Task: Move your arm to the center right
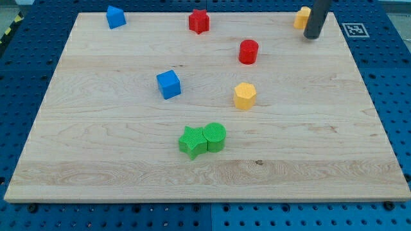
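Because the arm ends in a plain rod with no pincer, nothing opens or closes and nothing is held; my tip (312, 36) rests near the top right corner of the wooden board (128, 160). A yellow block (301, 18), partly hidden by the rod so its shape cannot be made out, lies just beside the tip toward the view's left and slightly above; whether the two touch cannot be told. A red cylinder (248, 51) lies well to the tip's left and a little below it. A yellow hexagonal block (244, 95) sits farther down and left. A blue cube (169, 84), a red star (199, 21) and a blue house-shaped block (115, 17) are all far to the tip's left. A green star (192, 141) and a green cylinder (216, 136), touching each other, lie far below and left. The task's target is a location, the centre of the board's right edge, which lies below and to the right of the tip with no block in between. No object needs to be taken hold of. The blocks appear small, rigid and light, and would probably slide readily on the smooth wood if struck. A straight travel down and to the right along the right side should avoid them; judged from this position, the move is not yet done.
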Controlling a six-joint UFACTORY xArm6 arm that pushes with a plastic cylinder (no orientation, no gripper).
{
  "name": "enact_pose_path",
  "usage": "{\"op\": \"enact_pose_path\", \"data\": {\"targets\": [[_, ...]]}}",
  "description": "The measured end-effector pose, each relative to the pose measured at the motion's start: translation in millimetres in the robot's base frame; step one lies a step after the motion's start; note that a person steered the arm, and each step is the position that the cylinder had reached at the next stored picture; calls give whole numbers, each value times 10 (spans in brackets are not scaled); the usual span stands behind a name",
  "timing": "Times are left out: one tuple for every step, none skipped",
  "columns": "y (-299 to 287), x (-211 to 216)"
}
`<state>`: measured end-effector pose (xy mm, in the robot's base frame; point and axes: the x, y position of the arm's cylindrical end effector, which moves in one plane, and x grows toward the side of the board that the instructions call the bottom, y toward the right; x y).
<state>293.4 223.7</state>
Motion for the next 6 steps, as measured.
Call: {"op": "enact_pose_path", "data": {"targets": [[-5,161],[-5,158],[-5,140],[-5,108],[-5,83],[-5,80]]}}
